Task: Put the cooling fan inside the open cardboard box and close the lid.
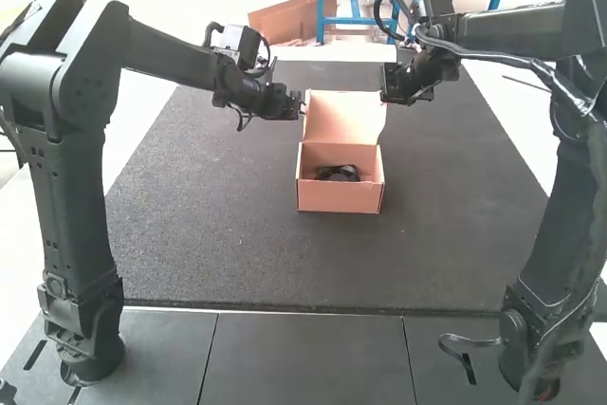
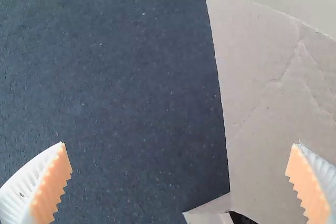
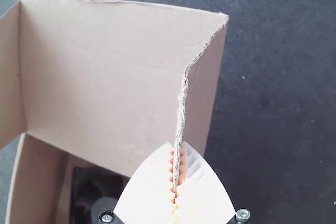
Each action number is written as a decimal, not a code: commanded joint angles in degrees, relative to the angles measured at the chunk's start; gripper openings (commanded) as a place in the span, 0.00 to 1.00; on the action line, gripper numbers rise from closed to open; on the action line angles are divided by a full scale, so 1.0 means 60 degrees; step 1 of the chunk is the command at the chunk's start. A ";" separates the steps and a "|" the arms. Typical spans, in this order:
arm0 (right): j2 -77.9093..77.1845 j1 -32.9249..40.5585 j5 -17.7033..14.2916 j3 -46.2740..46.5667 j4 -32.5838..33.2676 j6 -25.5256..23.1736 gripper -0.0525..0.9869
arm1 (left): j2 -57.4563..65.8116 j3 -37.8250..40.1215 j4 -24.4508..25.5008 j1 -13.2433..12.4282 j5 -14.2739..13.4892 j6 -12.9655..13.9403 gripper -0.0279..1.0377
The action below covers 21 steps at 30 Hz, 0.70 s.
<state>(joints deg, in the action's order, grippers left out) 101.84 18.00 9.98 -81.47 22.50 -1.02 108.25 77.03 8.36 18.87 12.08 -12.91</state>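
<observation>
Raised lid behind open box

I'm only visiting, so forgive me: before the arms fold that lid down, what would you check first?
1. Fan inside: ok, the fan lies at the bottom of the box.
2. Lid ready to fold: ok, the lid stands upright.
3. Right grip: ok, the right fingers are clamped on the lid's side flap.
4. Left grip: not ok, the left fingers are open beside the lid's other edge.
5. Fan lying flat: cannot tell, the walls hide most of it.
</observation>
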 commanded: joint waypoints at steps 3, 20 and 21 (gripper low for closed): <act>-0.0904 0.0296 -0.0110 0.0820 -0.0205 -0.0094 0.06 | -0.0800 0.0183 0.0057 0.0048 0.0141 0.0056 0.94; -0.2779 0.0399 -0.0374 0.3457 -0.2007 -0.0446 0.06 | -0.1869 -0.1208 -0.0090 0.0385 0.0067 0.0071 0.94; -0.2853 0.0399 -0.0345 0.3574 -0.2095 -0.0460 0.06 | -0.1913 -0.1267 -0.0090 0.0385 0.0053 0.0056 0.94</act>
<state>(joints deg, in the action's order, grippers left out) 87.39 19.64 8.10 -60.84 10.92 -2.46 99.68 69.97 8.32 20.43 12.03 -12.91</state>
